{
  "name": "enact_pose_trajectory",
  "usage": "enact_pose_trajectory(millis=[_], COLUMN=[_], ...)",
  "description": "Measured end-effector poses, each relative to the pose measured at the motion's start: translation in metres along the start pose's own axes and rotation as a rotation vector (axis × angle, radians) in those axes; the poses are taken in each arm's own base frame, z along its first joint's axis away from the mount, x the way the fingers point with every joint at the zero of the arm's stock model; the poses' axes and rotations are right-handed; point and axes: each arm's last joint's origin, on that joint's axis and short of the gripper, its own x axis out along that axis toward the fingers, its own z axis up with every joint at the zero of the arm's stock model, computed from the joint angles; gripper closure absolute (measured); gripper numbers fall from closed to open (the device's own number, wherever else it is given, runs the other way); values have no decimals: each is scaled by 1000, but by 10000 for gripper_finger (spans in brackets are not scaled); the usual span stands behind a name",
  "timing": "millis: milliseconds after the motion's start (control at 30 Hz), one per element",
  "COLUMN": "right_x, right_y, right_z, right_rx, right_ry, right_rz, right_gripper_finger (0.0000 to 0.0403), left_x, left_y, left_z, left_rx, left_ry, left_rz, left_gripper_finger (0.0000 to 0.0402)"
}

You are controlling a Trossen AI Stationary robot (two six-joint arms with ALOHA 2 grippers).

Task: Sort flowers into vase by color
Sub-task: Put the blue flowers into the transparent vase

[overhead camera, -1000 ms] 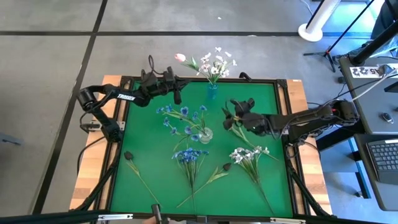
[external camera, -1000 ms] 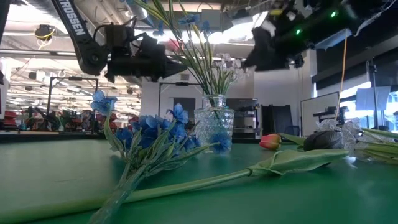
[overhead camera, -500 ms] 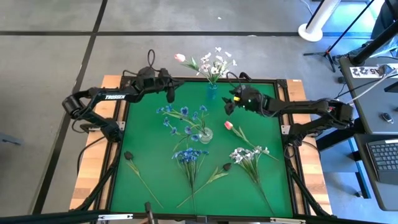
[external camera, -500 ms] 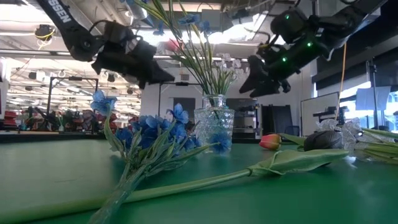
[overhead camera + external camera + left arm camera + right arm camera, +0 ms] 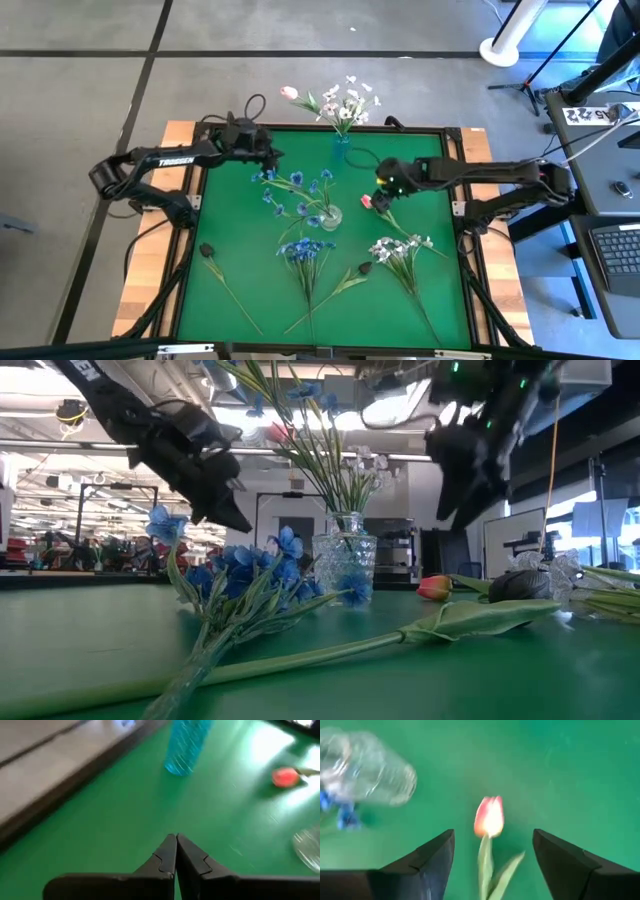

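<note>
The right gripper [image 5: 492, 855], fingers spread wide, hovers over the pink tulip [image 5: 489, 816] beside the clear vase [image 5: 367, 767]; the left gripper [image 5: 176, 851] is pinched closed, well apart from that vase.

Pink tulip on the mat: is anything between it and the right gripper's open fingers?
Nothing visible. The right gripper is open above the pink tulip, whose stalk runs between the fingers over bare green mat. The clear vase stands off to one side, outside the gap.

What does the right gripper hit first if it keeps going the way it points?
Probably the pink tulip: the right gripper has open jaws either side of its head on the green mat. Depth is unclear, so this is a judgement.
</note>
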Motion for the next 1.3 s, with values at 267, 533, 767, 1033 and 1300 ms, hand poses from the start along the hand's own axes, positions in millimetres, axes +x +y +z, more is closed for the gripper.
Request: enact_pose_trajectory(millis=[267, 533, 767, 1033, 1300], right_x=[-17, -29, -35, -23, 19], right_y=[36, 58, 67, 77, 67], right_z=[-37, -76, -93, -105, -82], right_rx=[21, 80, 35, 19, -93], right_ry=[218, 291, 230, 202, 205], right_rz=[34, -36, -96, -179, -325], right_gripper_finger=[135, 135, 135, 135, 135], left_x=[-36, -51, -51, -52, -52], left_y=[-42, -68, -79, -87, -87], left_z=[-3, -6, -9, -11, -11], left_rx=[31, 83, 98, 126, 103], left_ry=[56, 56, 64, 62, 53], left_rz=[-101, -119, -119, -119, -85], left_gripper_finger=[401, 401, 401, 401, 401])
